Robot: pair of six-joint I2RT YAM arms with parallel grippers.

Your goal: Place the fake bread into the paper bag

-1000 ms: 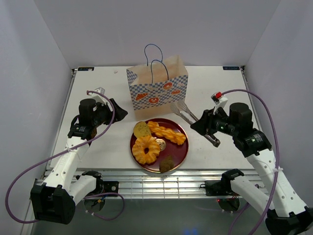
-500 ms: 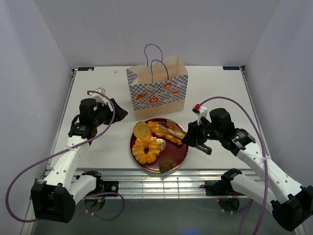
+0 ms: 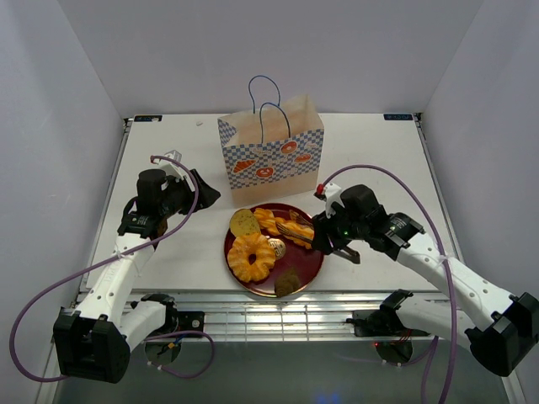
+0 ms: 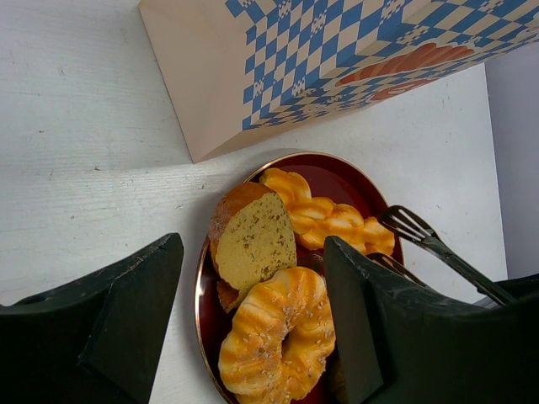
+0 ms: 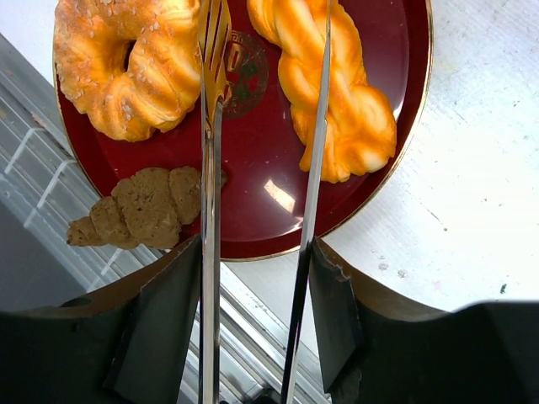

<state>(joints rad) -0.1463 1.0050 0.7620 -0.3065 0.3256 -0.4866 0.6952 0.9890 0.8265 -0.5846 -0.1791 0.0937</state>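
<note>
Table (image 3: 379, 160): white painted boards, matte, scuffed. Paper bag (image 3: 271, 156): tan kraft, blue-and-white checked band, thin blue cord handles, standing upright just behind the plate. It is light and stiff-creased, so a nudge at the rim would likely tip it, and the handles arch over the mouth and could snag. Plate (image 5: 261, 168): round, dark red lacquer, gilt rim, slick, holding all the fake bread. Ring pastry (image 3: 251, 257): glossy orange, ridged. Braided twist (image 5: 337, 93): long, knobbly, hard-glazed; it lies partly under one tong blade rather than squarely between the two, so a squeeze here may glance off or pivot it. Round slice (image 4: 257, 240): tan, grainy. Brown croissant (image 5: 139, 206): dull, segmented. Tongs (image 5: 209, 210): thin polished steel, blades spread, pinching nothing, carried by the right gripper (image 5: 253, 252). Left gripper (image 4: 253, 252): black fingers wide apart, empty, near the bag.
</note>
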